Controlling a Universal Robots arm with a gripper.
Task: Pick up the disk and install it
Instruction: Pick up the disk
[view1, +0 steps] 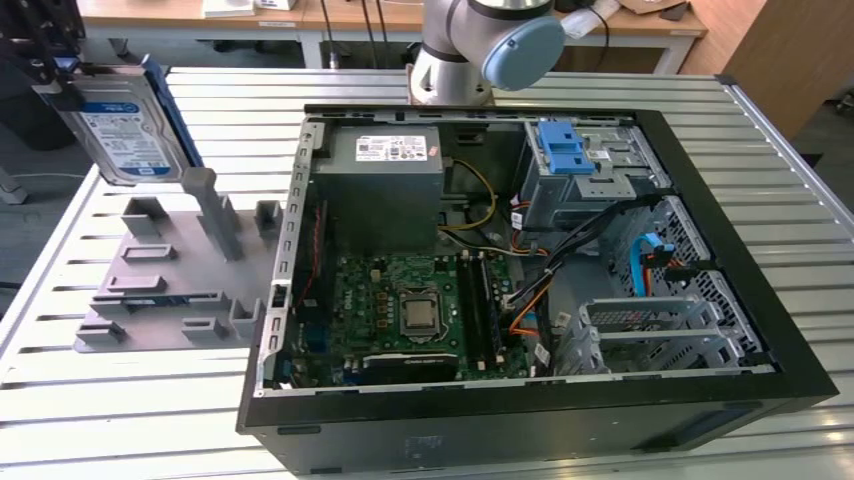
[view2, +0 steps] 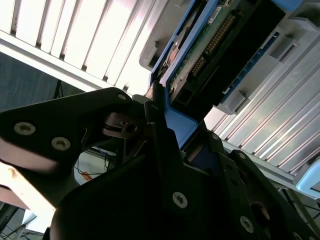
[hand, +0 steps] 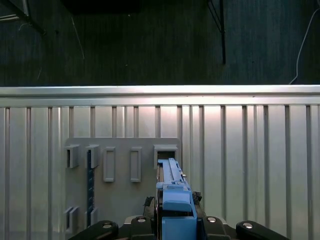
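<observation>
Silver with a white-and-blue label, one disk (view1: 127, 130) hangs on edge in the air at the exterior view's far left, its label towards that camera. It is raised above the far end of one grey fixture (view1: 174, 275) and is well apart from the tower (view1: 534, 400). One gripper (view1: 60, 85) grips its top. In the second wrist view the black fingers (view2: 160, 145) are clenched on the blue rail of the disk (view2: 210, 45), and a strip of green circuit board with a row of connector pins shows on the drive's underside. In the first wrist view the rail (hand: 175, 197) points down at the fixture (hand: 120, 200), just beside one of its open slots.

The fixture lies flat on one slatted metal table (view1: 120, 420), left of the tower and just beside it. The tower lies on its side with the cover off. Inside it are one grey power supply (view1: 387, 185) at the far left, one green motherboard (view1: 414, 305) nearer, and one blue latch (view1: 567, 150) on the grey drive cage at the far right. Orange, yellow and black cables cross the middle. The arm's base (view1: 481, 45) stands on the table beyond the tower.
</observation>
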